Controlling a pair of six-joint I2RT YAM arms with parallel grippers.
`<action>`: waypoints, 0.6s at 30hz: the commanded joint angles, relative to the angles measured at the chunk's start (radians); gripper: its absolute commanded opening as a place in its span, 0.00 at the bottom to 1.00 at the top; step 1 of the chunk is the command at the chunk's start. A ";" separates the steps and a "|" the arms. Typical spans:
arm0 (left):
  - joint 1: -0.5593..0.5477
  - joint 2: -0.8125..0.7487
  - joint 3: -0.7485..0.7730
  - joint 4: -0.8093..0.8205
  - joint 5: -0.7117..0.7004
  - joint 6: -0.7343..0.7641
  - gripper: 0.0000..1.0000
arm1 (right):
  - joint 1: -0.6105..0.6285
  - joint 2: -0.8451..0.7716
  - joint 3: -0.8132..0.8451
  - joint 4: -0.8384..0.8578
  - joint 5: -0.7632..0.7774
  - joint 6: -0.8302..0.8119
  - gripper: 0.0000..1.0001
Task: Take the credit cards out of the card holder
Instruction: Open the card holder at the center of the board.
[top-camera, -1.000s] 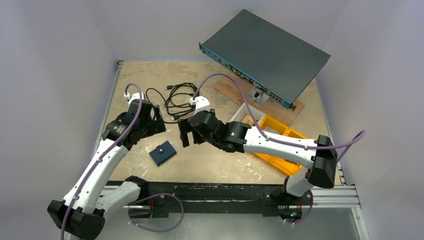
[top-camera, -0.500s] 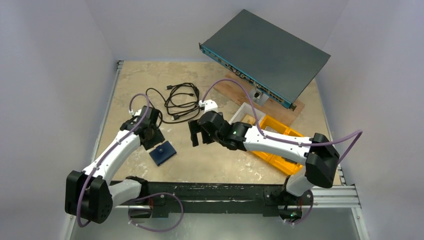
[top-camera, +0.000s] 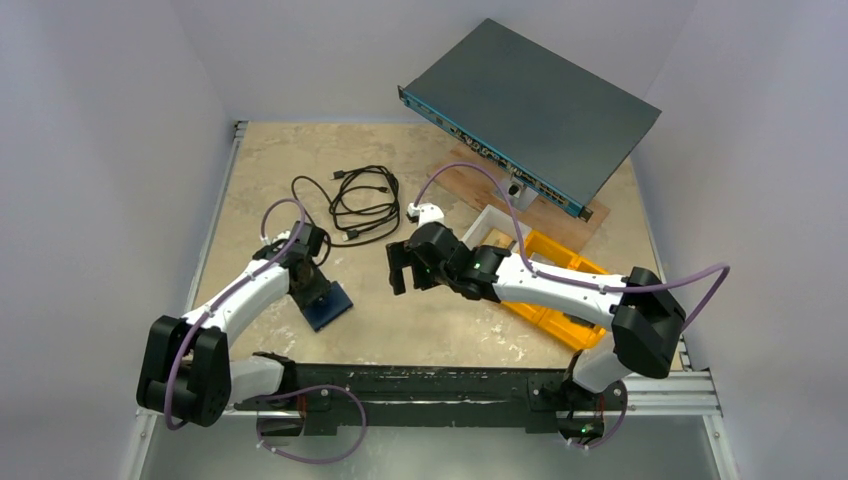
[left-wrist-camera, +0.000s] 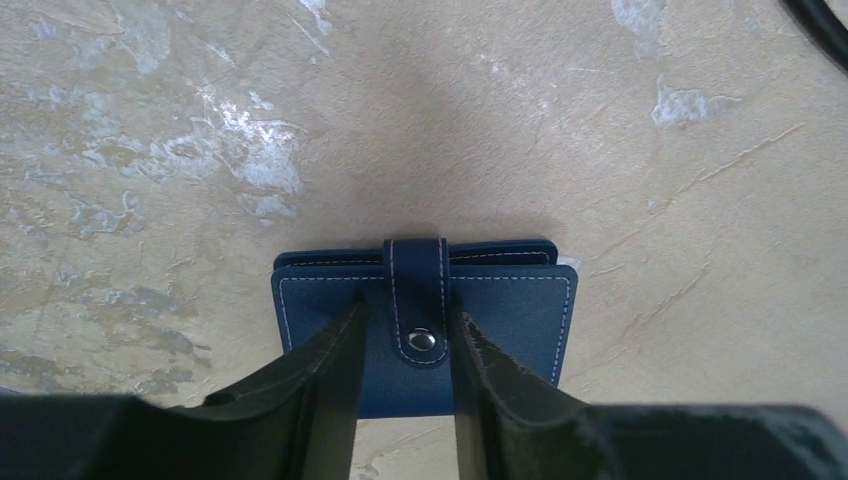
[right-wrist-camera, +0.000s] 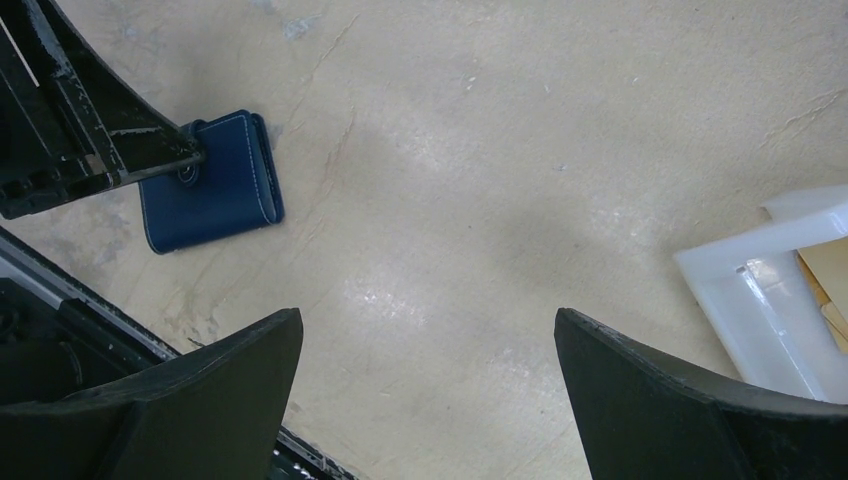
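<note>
Card holder (left-wrist-camera: 515, 310): closed, navy, flat on the worktop (left-wrist-camera: 500, 120), front left area.
Left tool (left-wrist-camera: 402, 318): narrowed, fingers straddling the snap tab (left-wrist-camera: 417, 290), tips down on the cover; whether it pinches cannot be told.
Right tool (right-wrist-camera: 428, 325): spread wide, empty, hovering to the right.
White bin (right-wrist-camera: 745, 275): further right, beside yellow bins (top-camera: 548, 248).

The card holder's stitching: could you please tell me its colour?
White, against the navy card holder; clearest in the left wrist view.
</note>
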 joint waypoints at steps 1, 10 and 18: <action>0.006 0.024 -0.024 0.098 0.034 -0.032 0.29 | -0.002 -0.005 -0.011 0.047 -0.030 0.014 0.99; 0.003 -0.010 -0.037 0.130 0.188 -0.073 0.00 | -0.001 0.037 -0.030 0.090 -0.057 0.028 0.99; -0.024 -0.130 -0.035 0.100 0.322 -0.154 0.00 | 0.004 0.113 -0.028 0.146 -0.111 0.026 0.98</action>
